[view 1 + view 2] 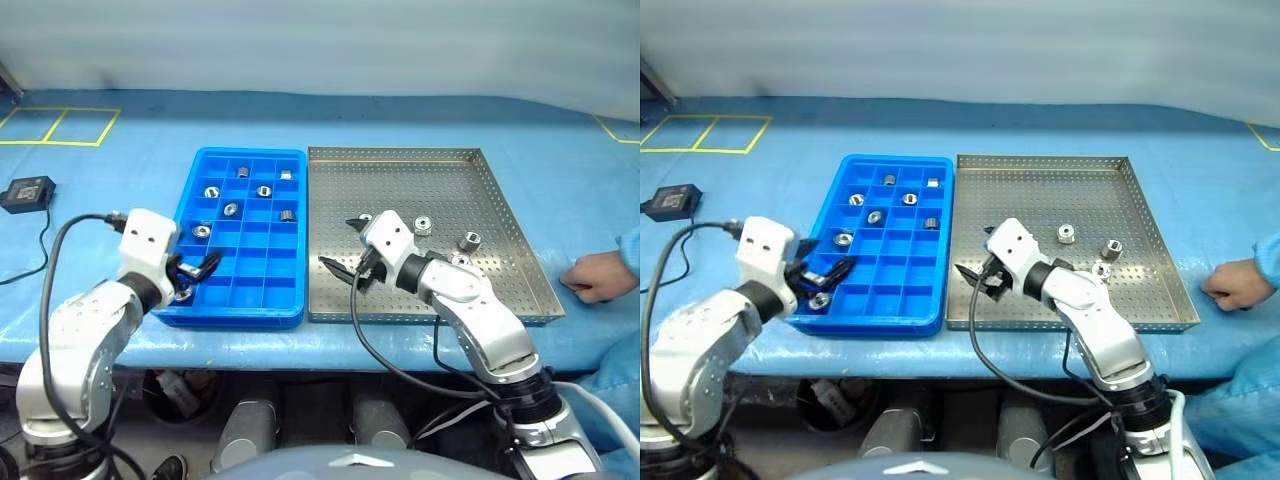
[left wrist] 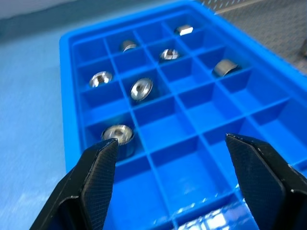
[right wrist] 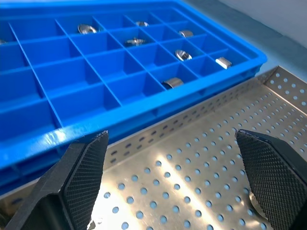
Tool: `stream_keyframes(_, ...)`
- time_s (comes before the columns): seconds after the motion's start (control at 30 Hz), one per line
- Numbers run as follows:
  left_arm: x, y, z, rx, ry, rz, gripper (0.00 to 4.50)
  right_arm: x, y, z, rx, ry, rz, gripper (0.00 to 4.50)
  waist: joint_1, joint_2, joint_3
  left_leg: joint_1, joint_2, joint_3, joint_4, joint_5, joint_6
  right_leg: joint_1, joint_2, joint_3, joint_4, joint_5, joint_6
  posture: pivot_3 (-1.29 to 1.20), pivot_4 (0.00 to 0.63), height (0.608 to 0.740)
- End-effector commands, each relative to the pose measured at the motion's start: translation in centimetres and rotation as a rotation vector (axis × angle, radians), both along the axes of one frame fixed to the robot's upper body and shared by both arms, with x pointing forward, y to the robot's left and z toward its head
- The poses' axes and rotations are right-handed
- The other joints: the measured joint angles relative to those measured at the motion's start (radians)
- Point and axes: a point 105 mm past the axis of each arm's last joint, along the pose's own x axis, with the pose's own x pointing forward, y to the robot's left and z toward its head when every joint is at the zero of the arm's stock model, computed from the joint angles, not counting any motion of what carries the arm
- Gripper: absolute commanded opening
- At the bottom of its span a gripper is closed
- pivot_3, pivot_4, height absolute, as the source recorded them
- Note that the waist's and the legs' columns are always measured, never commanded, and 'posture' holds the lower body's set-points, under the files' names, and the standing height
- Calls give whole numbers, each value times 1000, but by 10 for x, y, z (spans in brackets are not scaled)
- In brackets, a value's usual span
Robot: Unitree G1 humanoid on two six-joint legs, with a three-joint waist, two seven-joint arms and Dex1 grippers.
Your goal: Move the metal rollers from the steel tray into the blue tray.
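Small shiny metal rollers (image 1: 423, 226) (ring-like, dark centre holes) lie partly in the perforated steel tray (image 1: 500, 215), partly in compartments of the blue tray (image 1: 290, 310). No writing is legible. Left gripper (image 1: 195, 269) and right gripper (image 1: 343, 247) both spread, empty.

Glossy plastic blue tray (image 1: 243, 300), perforated steel tray (image 1: 420, 190)

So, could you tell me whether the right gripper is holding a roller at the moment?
No, the right gripper stands open over the steel tray with nothing between its fingers.
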Motion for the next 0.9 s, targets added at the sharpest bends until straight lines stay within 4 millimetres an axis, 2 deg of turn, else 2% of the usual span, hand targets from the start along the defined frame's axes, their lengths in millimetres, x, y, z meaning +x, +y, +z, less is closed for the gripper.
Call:
stream_keyframes(0.03, 18, -36, 15, 24, -110, -168, 3953, -4, -12, -6, -89, -3, -18, 4500, 6, 0, 0, 1, 0, 0, 0, 0, 0, 1, 0, 0, 0, 0, 0, -161, 150, 740)
stream_keyframes(0.23, 68, -79, -3, 113, -81, -301, 3953, -6, -24, -4, -138, -31, -76, 4500, -15, 0, 0, -1, 1, 4, 0, 0, 1, 2, 1, 2, 1, 0, 0, -246, 150, 740)
stream_keyframes(0.47, 108, -111, -27, 121, 13, -380, 3953, -19, -24, -3, -141, -41, -113, 4500, -55, 0, 0, -5, 1, 5, 1, 2, 7, -1, 1, 2, 0, 1, 2, -359, 150, 740)
stream_keyframes(0.63, 124, -117, -41, 146, 65, -364, 3953, -23, -31, -5, -149, -36, -155, 4500, -108, 0, 0, -6, 0, 5, 1, 1, 7, -1, 0, 2, -1, 5, 8, -393, 150, 740)
stream_keyframes(0.9, 128, -122, -53, 144, 107, -377, 3953, -25, -31, -8, -147, -31, -175, 4500, -201, 0, 0, -7, 0, 4, 2, 0, 7, -1, 0, 1, -1, 5, 10, -412, 150, 740)
